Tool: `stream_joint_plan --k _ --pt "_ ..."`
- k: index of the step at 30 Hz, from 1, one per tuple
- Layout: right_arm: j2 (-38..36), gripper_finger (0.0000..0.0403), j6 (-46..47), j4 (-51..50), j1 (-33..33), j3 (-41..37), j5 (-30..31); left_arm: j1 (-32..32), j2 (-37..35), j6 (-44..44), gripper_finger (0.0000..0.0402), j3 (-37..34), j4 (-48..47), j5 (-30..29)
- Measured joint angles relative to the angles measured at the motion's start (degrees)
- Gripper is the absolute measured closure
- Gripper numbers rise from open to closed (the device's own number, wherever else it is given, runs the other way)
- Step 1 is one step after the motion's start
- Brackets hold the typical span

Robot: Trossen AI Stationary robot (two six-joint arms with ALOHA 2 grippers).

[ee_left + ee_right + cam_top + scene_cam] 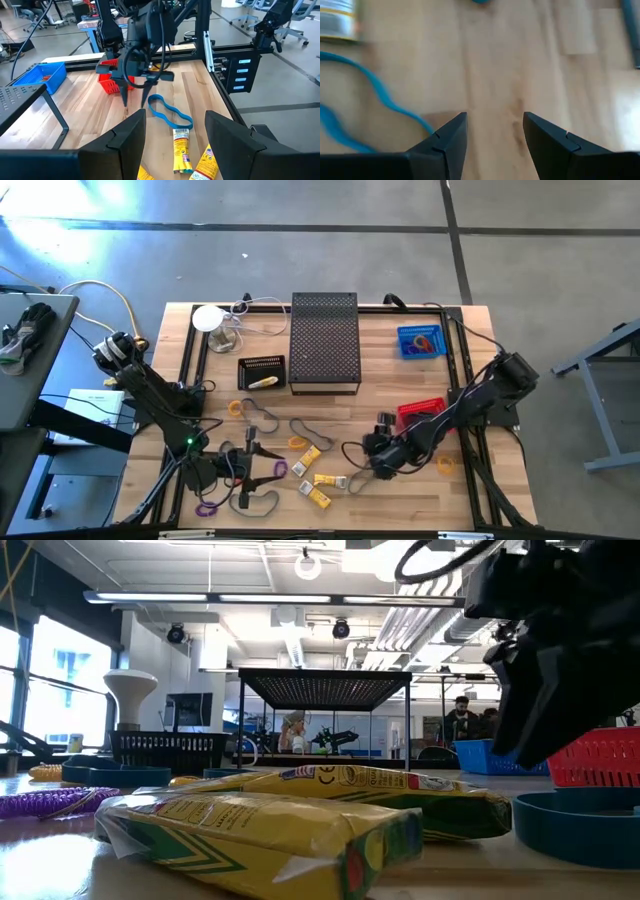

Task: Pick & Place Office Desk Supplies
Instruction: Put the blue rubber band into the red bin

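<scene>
right tool [134,97] low over the table [400,380], fingers apart, holding nothing, blue rubber band [170,112] just beside its tips, yellow packets [182,155] a bit farther, left tool [175,132] open, empty, facing them

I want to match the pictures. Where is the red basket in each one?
High view: red basket, right of middle.
Low view: far right.
Left wrist view: left of middle.
Right wrist view: not in it.
Shared landmark: blue bin.
</scene>
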Motion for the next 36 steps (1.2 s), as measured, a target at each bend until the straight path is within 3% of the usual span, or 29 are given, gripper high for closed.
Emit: stream_joint_plan --k 8,17,29,36 --pt "-0.2 0.0223 -0.1 10.5 0.0 0.1 -11.0 0.0 0.0 0.0 0.0203 0.0 0.0 0.0" --pt "0.3 0.0223 3.4 4.4 0.1 0.1 -12.6 0.0 0.0 0.0 0.0203 0.0 -0.1 0.0" --pt "1.1 0.0223 -4.2 3.3 0.1 0.0 -10.9 0.0 0.0 0.1 0.0203 0.0 -0.2 0.1" --pt "4.7 0.0223 -5.5 3.3 0.2 0.2 -13.8 0.0 0.0 0.1 0.0203 0.0 -0.2 0.1"
